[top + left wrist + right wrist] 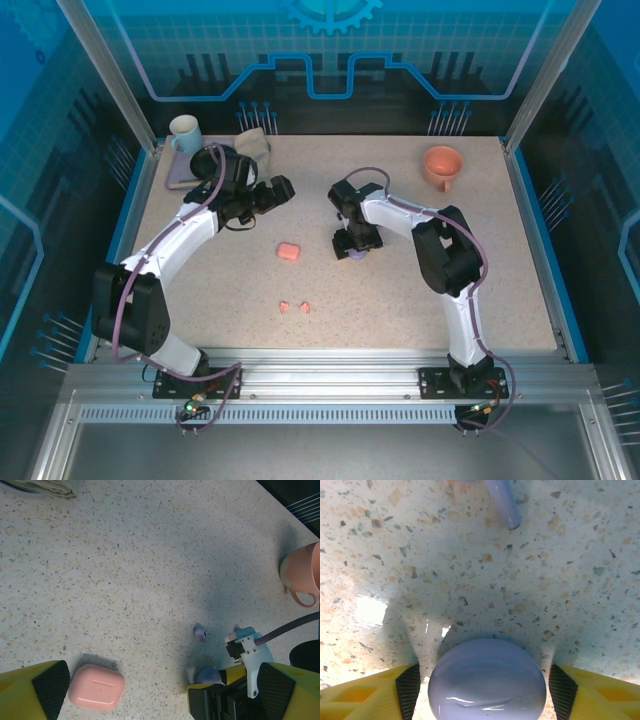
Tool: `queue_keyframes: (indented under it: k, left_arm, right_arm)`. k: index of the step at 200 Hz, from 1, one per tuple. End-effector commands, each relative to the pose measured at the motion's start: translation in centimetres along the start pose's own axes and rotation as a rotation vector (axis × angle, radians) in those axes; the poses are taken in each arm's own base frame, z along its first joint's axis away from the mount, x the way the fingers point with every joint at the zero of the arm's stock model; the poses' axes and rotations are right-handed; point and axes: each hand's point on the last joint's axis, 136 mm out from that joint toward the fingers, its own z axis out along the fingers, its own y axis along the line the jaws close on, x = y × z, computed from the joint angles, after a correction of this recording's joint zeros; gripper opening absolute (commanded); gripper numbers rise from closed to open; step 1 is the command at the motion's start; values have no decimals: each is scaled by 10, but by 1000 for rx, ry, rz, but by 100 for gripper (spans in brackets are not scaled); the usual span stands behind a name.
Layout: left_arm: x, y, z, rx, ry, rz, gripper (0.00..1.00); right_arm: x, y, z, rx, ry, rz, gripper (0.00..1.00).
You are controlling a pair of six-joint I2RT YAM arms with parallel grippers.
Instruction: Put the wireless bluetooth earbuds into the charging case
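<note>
Right fingers (409,692) are bracketing the lilac charging case (486,680) on the surface (560,580).
They are standing half-spread, just beside its flanks, likely to steady it for loading. A lilac earbud (503,502) is lying at the case's 12 o'clock, its stem running 12-to-6, tip toward the case. The left fingers (47,687) are hanging wide near the pink case (96,686).

1. Table (400,300): its pale speckled top is spanning the whole bay.
2. Blue edging (531,230): is running along the table's sides.
3. Aluminium rails (330,385): are crossing the near edge.
4. Metal posts (105,75): are rising slantwise at the far corners.
5. Clear back panel (200,50): is carrying blue line graphics and a gear emblem (330,12).
6. Light: is leaving a white glare patch (370,611) on the tabletop.
</note>
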Motion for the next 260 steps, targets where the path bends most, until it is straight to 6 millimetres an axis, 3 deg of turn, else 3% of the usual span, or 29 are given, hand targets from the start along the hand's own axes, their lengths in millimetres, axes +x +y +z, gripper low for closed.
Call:
queue_keyframes:
  k: [1,64,104,150,191,260]
  left_arm:
    - [-3,-14,-2,48,12,3,99]
    - [2,-17,0,80,31,-20,99]
    - [7,-20,7,105,63,-51,99]
    - [17,-22,18,142,112,-117,99]
    - [27,-22,23,146,136,-133,99]
    - [45,-29,20,166,160,-142,99]
  right_arm:
    - [7,4,5,26,41,6,69]
    - [26,1,-1,89,77,168,58]
    - [47,-15,-8,152,70,435,56]
    - [72,-16,-4,144,85,727,59]
    - [76,-22,-2,179,107,755,70]
    - [68,-25,-2,138,104,755,70]
